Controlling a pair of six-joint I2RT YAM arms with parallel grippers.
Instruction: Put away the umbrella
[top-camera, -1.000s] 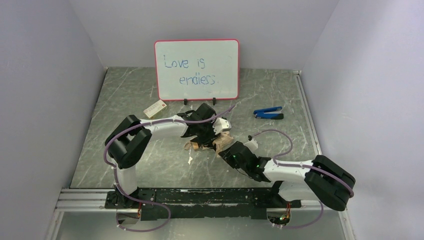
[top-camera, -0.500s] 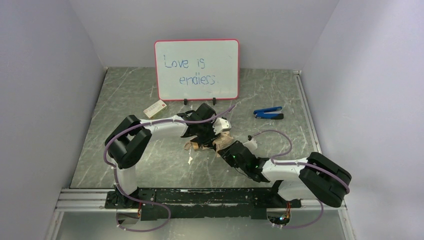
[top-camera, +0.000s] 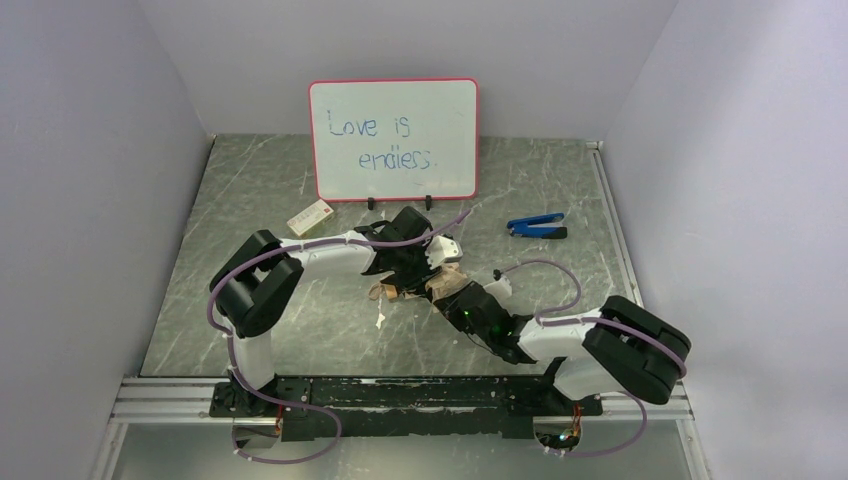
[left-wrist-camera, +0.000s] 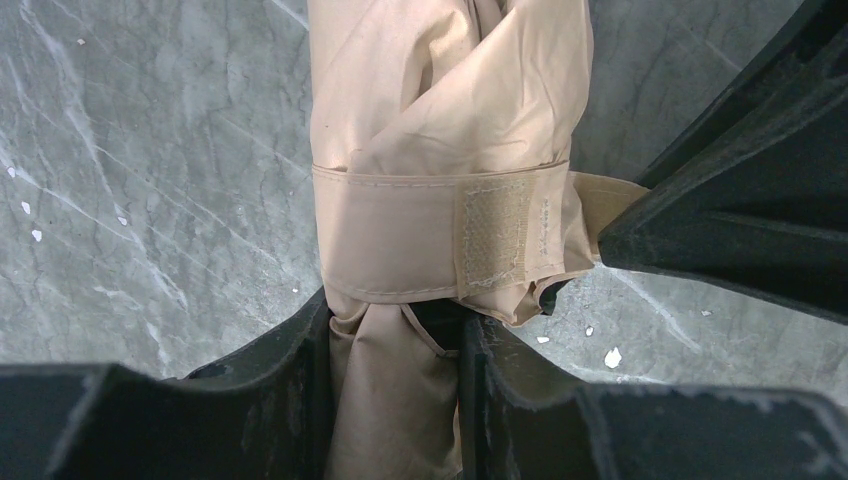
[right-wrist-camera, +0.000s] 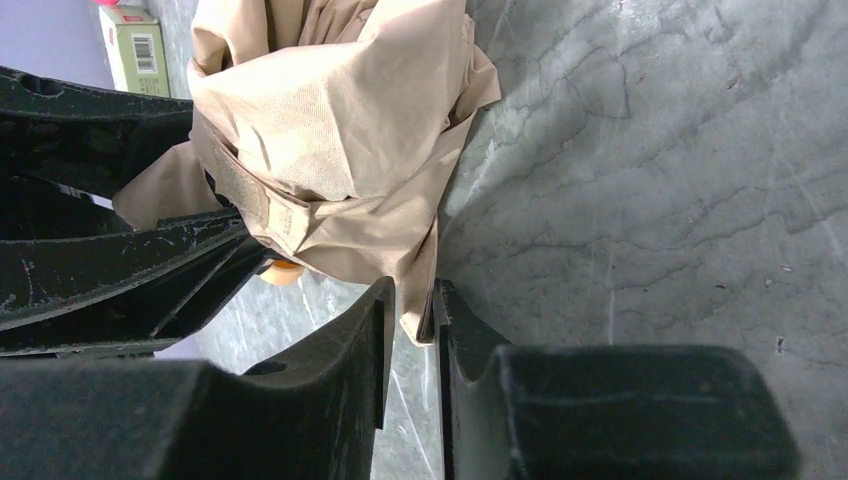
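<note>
**Folded umbrella (top-camera: 445, 282) being held on the table (top-camera: 300, 330), midway between the arms.**

From the left, the left claw (left-wrist-camera: 395, 335) is being clamped around the bundle, whose long axis is running straight out between its fingers. The strap (left-wrist-camera: 400, 235) is being laid crosswise, and at the right its loose tail is being pinched by the right claw (right-wrist-camera: 410, 315), so the closing pull is judged to be that arm's.

Tan umbrella (left-wrist-camera: 420, 120), folded into a bundle, strap (left-wrist-camera: 400, 235) wrapped around it
</note>
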